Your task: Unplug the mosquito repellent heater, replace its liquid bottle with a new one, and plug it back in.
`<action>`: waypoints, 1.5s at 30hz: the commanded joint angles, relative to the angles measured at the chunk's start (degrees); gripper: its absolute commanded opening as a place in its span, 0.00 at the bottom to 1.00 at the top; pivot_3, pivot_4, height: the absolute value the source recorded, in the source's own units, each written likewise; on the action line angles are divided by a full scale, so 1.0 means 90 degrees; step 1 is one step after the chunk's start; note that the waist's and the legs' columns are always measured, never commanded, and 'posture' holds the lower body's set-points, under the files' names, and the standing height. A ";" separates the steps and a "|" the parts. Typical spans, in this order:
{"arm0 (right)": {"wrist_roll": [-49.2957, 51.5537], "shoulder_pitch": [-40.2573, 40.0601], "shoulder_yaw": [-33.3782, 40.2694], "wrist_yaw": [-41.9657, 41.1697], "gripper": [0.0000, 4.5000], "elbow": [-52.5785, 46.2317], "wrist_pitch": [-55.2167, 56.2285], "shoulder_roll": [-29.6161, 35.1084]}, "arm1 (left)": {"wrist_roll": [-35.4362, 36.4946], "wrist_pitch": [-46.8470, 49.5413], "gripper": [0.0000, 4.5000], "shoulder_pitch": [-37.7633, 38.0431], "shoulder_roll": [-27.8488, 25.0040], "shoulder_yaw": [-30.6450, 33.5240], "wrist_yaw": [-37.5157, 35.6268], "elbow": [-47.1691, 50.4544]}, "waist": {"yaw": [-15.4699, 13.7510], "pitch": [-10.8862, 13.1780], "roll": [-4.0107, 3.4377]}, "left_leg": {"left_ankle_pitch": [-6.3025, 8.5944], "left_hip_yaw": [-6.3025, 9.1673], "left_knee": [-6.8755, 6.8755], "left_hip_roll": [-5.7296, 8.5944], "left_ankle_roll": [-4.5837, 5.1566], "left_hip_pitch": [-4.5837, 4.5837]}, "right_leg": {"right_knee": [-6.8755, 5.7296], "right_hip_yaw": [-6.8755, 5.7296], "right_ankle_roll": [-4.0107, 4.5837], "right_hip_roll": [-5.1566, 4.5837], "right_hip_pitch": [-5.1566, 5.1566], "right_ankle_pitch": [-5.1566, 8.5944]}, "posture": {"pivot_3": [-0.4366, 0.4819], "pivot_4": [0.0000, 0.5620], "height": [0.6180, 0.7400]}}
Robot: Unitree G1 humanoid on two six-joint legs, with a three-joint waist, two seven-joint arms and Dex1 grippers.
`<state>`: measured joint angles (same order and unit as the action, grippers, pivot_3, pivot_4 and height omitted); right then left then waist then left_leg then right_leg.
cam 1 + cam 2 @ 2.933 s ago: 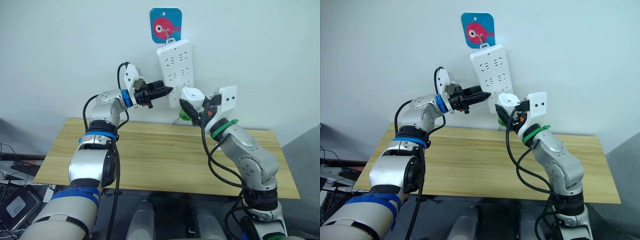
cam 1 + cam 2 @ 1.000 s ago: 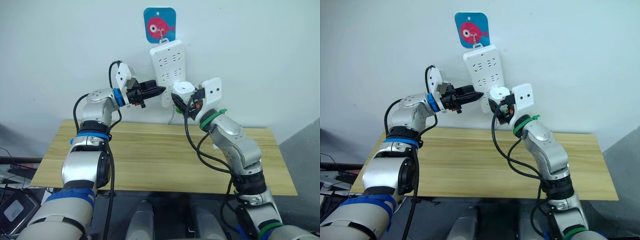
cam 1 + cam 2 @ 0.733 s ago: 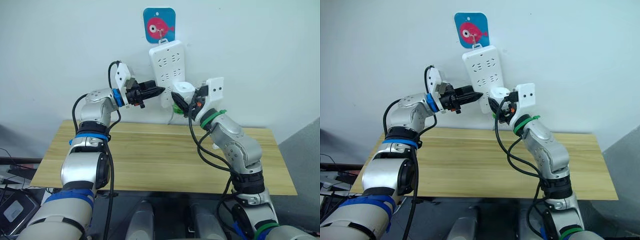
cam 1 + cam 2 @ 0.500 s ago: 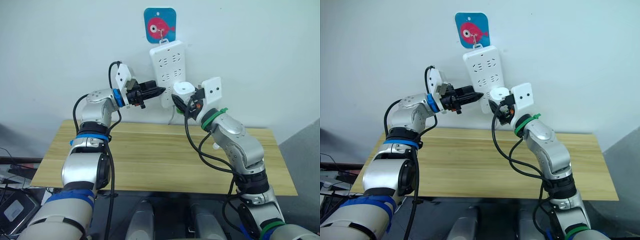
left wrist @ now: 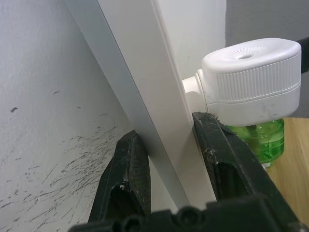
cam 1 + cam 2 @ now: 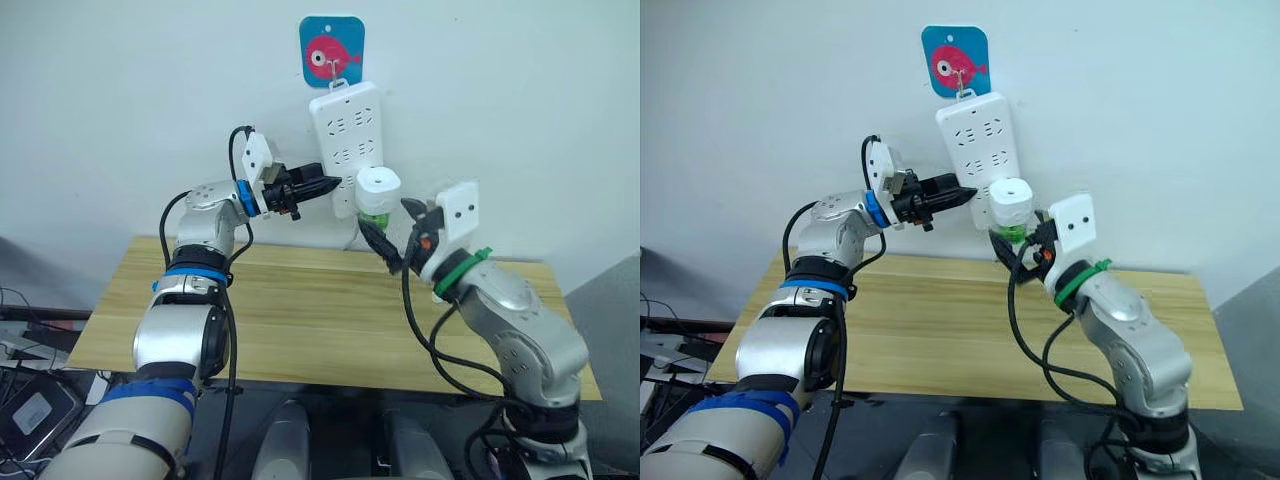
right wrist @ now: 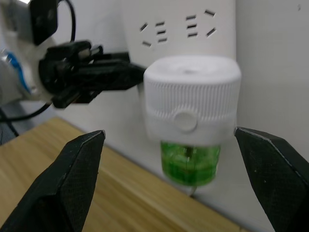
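Above the wooden table's (image 6: 300, 320) back edge, a white power strip (image 6: 345, 130) hangs on the wall, gripped at its left edge by the left gripper (image 6: 325, 186), with the mosquito repellent heater (image 6: 378, 186) and its green liquid bottle (image 6: 374, 217) plugged in near its lower end, while the right gripper (image 6: 392, 232) waits below, jaws wide apart.

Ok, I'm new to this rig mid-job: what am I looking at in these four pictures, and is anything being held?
The two wide pictures come from the robot's head, looking down over both arms. The other two come from wrist cameras. The left gripper clamps the edge of the power strip hanging on the wall. The right gripper is open, apart from the mosquito repellent heater, which sits plugged into the strip with its green bottle below. The wooden table lies underneath.
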<state>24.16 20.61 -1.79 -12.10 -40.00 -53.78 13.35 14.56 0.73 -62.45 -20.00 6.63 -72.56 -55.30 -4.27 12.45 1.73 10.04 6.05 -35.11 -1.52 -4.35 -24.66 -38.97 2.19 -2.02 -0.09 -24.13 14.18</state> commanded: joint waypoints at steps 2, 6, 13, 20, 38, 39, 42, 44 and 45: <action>0.0191 0.0025 0.0162 -0.0001 1.00 -0.0343 0.0006 0.0017 | -0.0121 -0.0138 0.57 -0.0206 -0.0033 -0.0114 -0.0056 -0.0066 | 0.0007 -0.0002 0.0000 | -0.0001 0.0001 -0.0001 0.0000 0.0001 0.0006 | -0.0002 -0.0001 0.0000 0.0002 0.0005 0.0000 | 0.69 0.24 1.00; 0.0152 0.0106 0.0067 0.0015 0.96 0.0016 0.0293 -0.0195 | -0.0141 -0.0081 0.85 -0.0068 -0.0331 -0.0044 0.0053 0.0038 | 0.0103 -0.0002 0.0000 | -0.0005 0.0001 -0.0005 -0.0006 0.0007 0.0010 | -0.0006 0.0002 0.0001 0.0008 0.0006 0.0000 | 0.69 0.24 1.00; 0.0112 0.0213 -0.0195 -0.0159 0.46 0.0507 0.0813 -0.0385 | -0.0050 0.0316 1.00 0.0236 -0.1085 0.0023 -0.0025 0.0572 | 0.0227 -0.0005 -0.0003 | -0.0007 0.0001 -0.0001 -0.0014 0.0010 0.0017 | -0.0012 0.0003 0.0002 0.0014 0.0005 -0.0001 | 0.75 0.26 1.00; 0.0096 0.0424 -0.0758 -0.0432 0.01 0.1135 0.1165 -0.0615 | 0.0237 0.1129 1.00 0.1026 -0.1697 0.0002 -0.0260 0.1937 | 0.0241 -0.0005 -0.0003 | -0.0007 0.0004 0.0002 -0.0017 0.0010 0.0022 | -0.0013 0.0002 0.0003 0.0016 0.0006 0.0000 | 0.76 0.27 1.00; -0.0648 0.1498 -0.1106 -0.0673 0.01 0.3425 0.2349 -0.1351 | 0.0837 0.2489 1.00 0.2880 -0.2231 -0.0270 -0.0169 0.5312 | 0.0053 -0.0005 -0.0005 | -0.0007 -0.0003 0.0007 -0.0021 0.0010 0.0029 | -0.0010 0.0008 0.0011 0.0019 0.0008 0.0004 | 0.83 0.28 1.00; -0.0652 0.1514 -0.1099 -0.0684 0.01 0.3453 0.2363 -0.1355 | 0.0837 0.2481 1.00 0.2855 -0.2242 -0.0269 -0.0159 0.5273 | 0.0045 -0.0005 -0.0005 | -0.0007 -0.0003 0.0008 -0.0021 0.0010 0.0029 | -0.0011 0.0007 0.0011 0.0019 0.0007 0.0004 | 0.83 0.29 1.00; -0.0667 0.1501 -0.1088 -0.0717 0.01 0.3475 0.2377 -0.1347 | 0.0842 0.2441 1.00 0.2785 -0.2280 -0.0281 -0.0148 0.5181 | 0.0015 -0.0005 -0.0005 | -0.0007 -0.0002 0.0013 -0.0023 0.0010 0.0031 | -0.0011 0.0007 0.0011 0.0022 0.0006 0.0005 | 0.83 0.29 1.00; -0.0671 0.1472 -0.1069 -0.0697 0.01 0.3467 0.2363 -0.1372 | 0.0839 0.2416 1.00 0.2760 -0.2286 -0.0286 -0.0143 0.5138 | 0.0008 -0.0005 -0.0005 | -0.0007 -0.0003 0.0013 -0.0023 0.0010 0.0031 | -0.0011 0.0008 0.0012 0.0022 0.0006 0.0005 | 0.83 0.29 1.00; -0.0676 0.1461 -0.1062 -0.0694 0.01 0.3470 0.2367 -0.1379 | 0.0829 0.2394 1.00 0.2739 -0.2280 -0.0295 -0.0144 0.5097 | 0.0003 -0.0005 -0.0005 | -0.0007 -0.0002 0.0013 -0.0023 0.0010 0.0031 | -0.0010 0.0008 0.0012 0.0022 0.0006 0.0006 | 0.83 0.28 1.00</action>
<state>18.02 33.07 -12.36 -18.05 -7.54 -33.58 1.42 21.30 23.22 -36.47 -40.02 3.61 -74.11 -9.77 -4.24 12.40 1.68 9.98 6.03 -34.99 -1.73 -4.26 -24.38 -39.06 2.26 -1.91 0.11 -24.08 14.23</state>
